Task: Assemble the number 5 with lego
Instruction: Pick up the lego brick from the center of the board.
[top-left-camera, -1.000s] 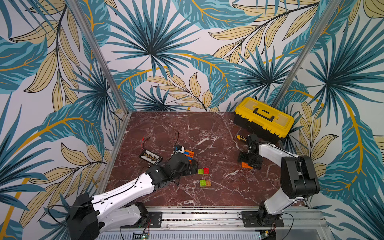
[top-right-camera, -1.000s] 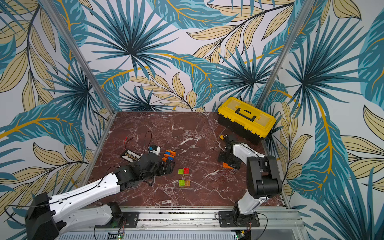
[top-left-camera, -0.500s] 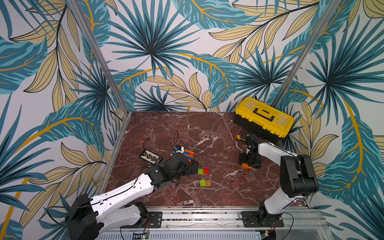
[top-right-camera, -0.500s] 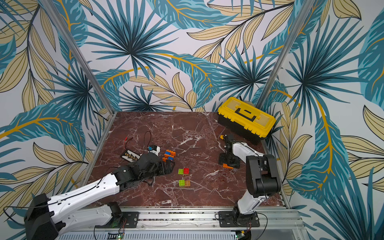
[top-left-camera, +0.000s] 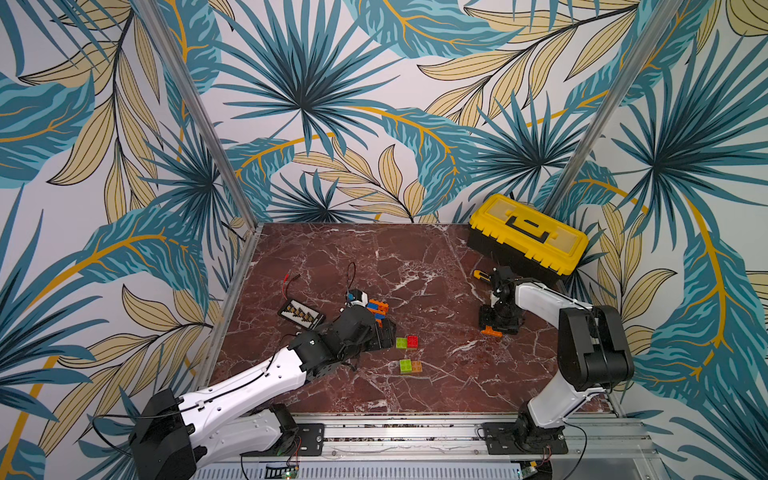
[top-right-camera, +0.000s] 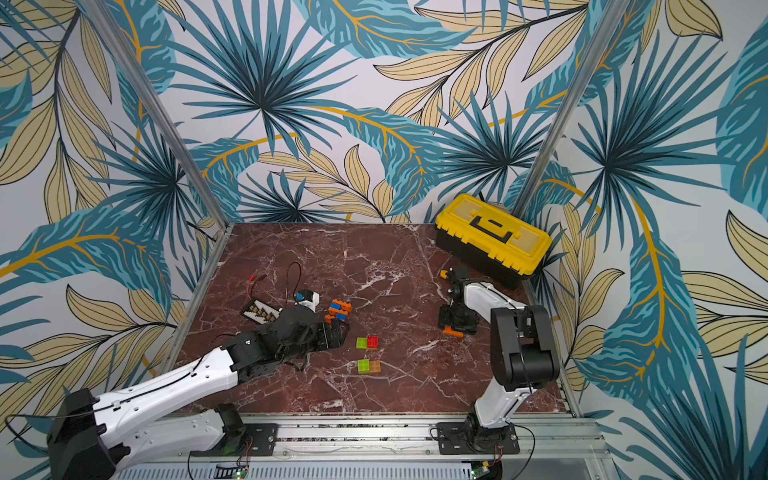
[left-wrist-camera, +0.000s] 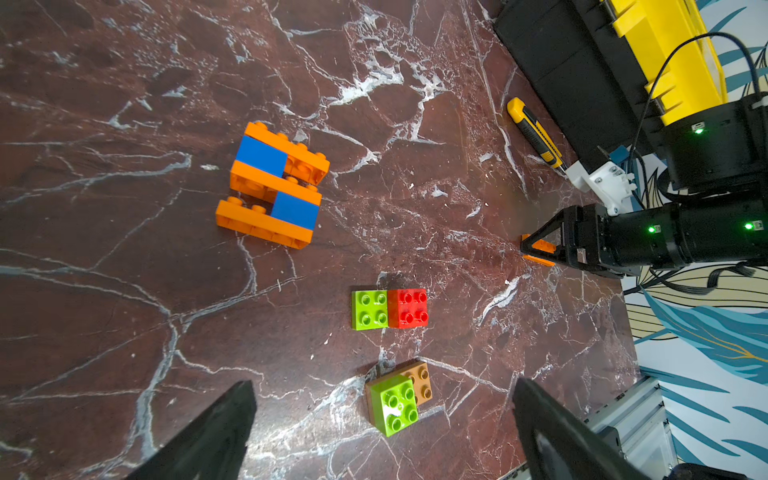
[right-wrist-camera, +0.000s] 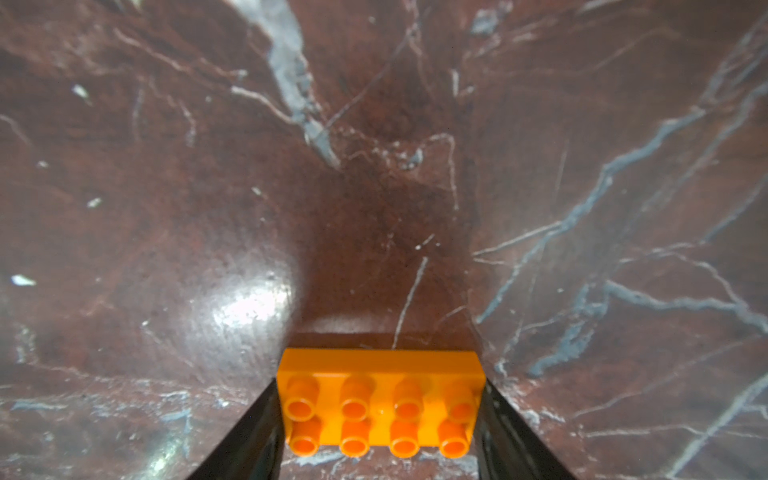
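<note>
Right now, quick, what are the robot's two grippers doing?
Left gripper: open, fingers wide apart, holding nothing.
Right gripper: closed on the orange eight-stud brick, one finger against each short end.

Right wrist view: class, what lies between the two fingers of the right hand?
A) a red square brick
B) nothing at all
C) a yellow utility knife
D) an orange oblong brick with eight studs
D: in the right wrist view the orange brick, two rows of four studs facing up, fills the gap of the right hand, with a dark finger against each of its short ends.
</note>
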